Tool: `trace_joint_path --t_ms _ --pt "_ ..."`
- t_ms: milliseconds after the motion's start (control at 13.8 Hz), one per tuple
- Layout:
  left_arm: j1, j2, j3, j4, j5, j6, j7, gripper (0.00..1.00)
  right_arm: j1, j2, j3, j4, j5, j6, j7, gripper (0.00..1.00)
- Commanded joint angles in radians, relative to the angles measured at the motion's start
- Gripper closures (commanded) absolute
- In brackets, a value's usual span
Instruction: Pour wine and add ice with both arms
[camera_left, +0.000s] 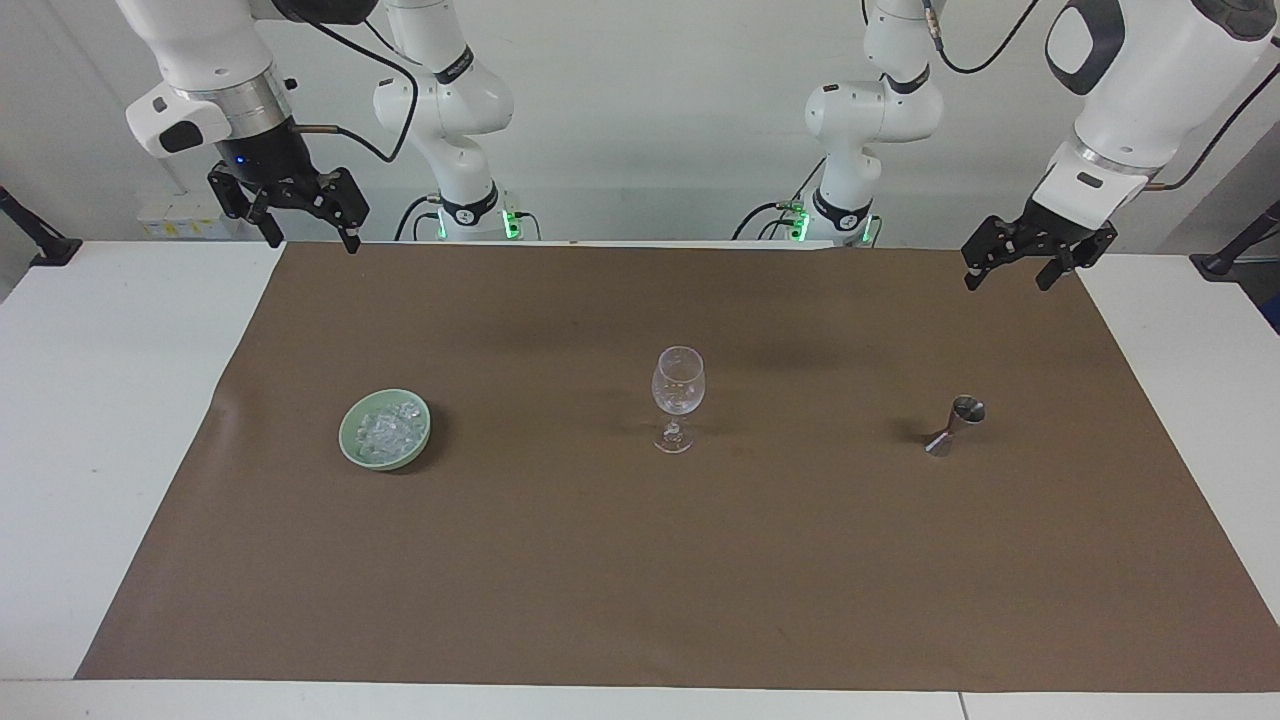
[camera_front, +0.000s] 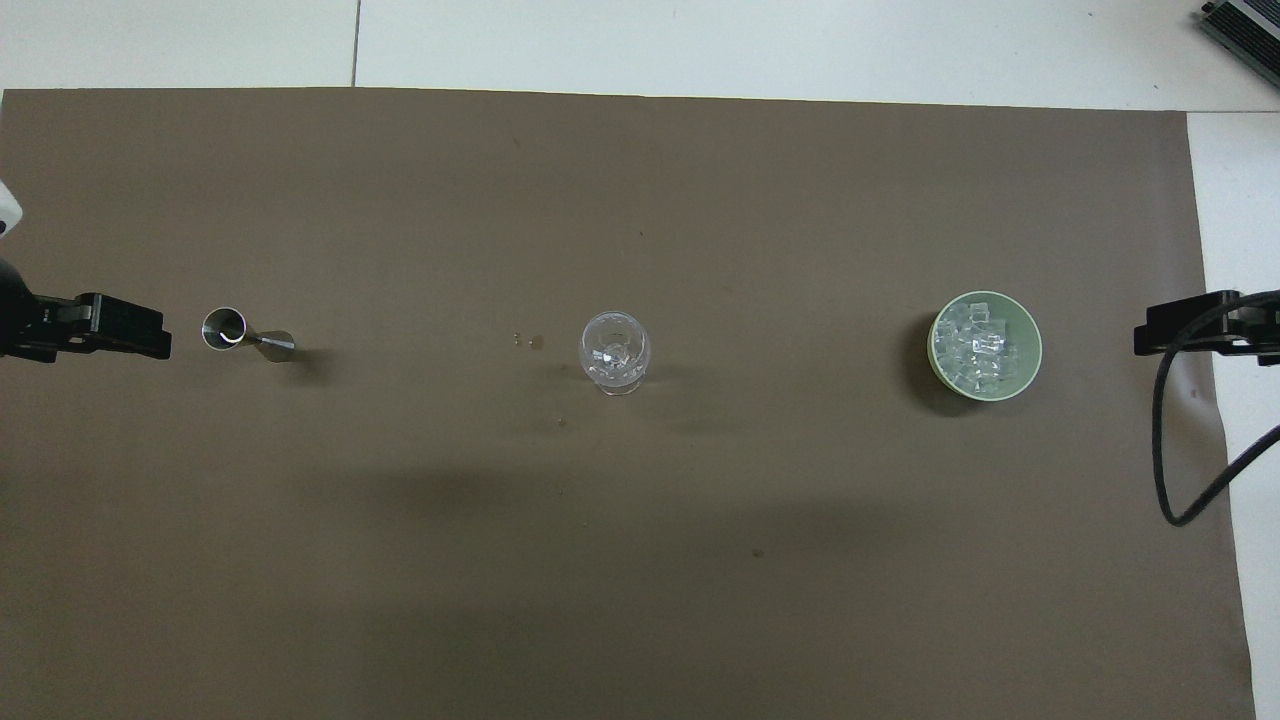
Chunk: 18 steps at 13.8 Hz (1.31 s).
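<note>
Both arms hang high, and nothing is in hand. The left claw (camera_left: 1020, 265) hovers over the mat's edge at the left arm's end of the surface (camera_left: 100, 400), fingers apart and empty. The right claw (camera_left: 300, 215) hovers over the mat's edge at the right arm's end, fingers also spread and empty, and it looks to be waiting.

Down on the brown mat (camera_left: 640, 580), three things stand in a row across the middle. The wine glass (camera_left: 678, 398) is upright at the centre, with something clear and glinting in its bowl; I cannot tell whether that is chunks or only reflections. Toward the left arm's end stands the steel jigger (camera_left: 955, 425), upright, well apart from the glass. Toward the right arm's end sits the green bowl (camera_left: 350, 440), and the ice (camera_left: 390, 432) lies heaped inside it.

By my reading, the pour comes first and the jigger is the left arm's target. Here is the danger: that jigger is narrow-waisted and top-heavy, so a claw coming down off-centre could knock it over and spill its contents on the mat. The glass is tall on a thin stem; a pour made too low or a swinging wrist could topple it. The ice chunks are small and slick, so a loose pinch could send one skittering.
</note>
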Motion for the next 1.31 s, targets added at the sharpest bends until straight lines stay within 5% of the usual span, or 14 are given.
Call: trace_joint_path --t_ms 0,727,1236 --pt "0.007 -0.042 -0.001 -0.048 -0.015 0.022 -0.012 0.00 -0.003 -0.024 0.002 -0.026 0.017 -0.002 -0.008 0.00" --pt "0.029 -0.039 -0.001 -0.050 -0.018 0.057 0.000 0.00 -0.003 -0.024 0.002 -0.026 0.017 -0.002 -0.008 0.00" --pt "0.090 -0.040 0.001 -0.057 -0.128 0.077 -0.006 0.00 -0.001 -0.024 0.004 -0.029 0.017 0.012 -0.017 0.00"
